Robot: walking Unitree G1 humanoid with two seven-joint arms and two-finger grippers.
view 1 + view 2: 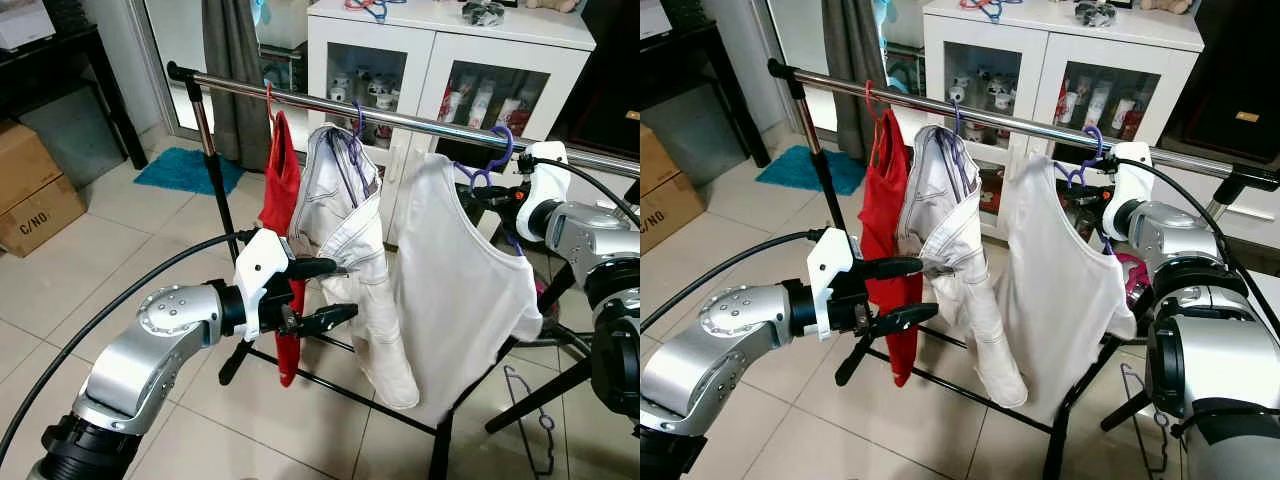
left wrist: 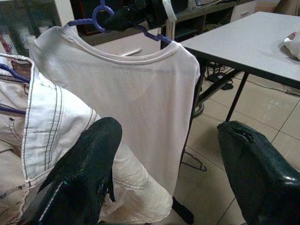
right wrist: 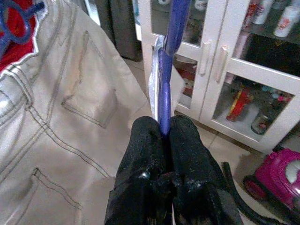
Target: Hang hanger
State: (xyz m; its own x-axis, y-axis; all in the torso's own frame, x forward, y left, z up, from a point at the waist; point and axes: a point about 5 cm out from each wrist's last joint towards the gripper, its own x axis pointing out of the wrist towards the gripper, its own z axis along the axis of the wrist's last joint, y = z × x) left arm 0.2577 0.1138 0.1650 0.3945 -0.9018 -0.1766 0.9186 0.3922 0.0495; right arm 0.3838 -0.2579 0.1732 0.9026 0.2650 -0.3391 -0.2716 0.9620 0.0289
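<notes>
A purple hanger [image 1: 492, 160] carries a white T-shirt [image 1: 460, 290], and its hook is in front of the steel rail [image 1: 400, 118] of the clothes rack. My right gripper [image 1: 480, 192] is beside the shirt's collar, shut on the hanger's purple neck [image 3: 165, 70], with both black fingers [image 3: 145, 145] pressed against it. My left gripper [image 1: 343, 288] is open lower down, at the edge of the white jeans [image 1: 350, 220] that hang from another purple hanger. In the left wrist view the T-shirt [image 2: 136, 93] shows between the spread fingers [image 2: 89, 164].
A red garment [image 1: 281, 190] hangs at the rail's left end. Behind the rack stands a white glass-door cabinet [image 1: 450, 60]. A spare hanger [image 1: 530, 420] lies on the tiles by black table legs [image 1: 540, 395]. A cardboard box [image 1: 30, 190] and blue mat [image 1: 185, 168] lie left.
</notes>
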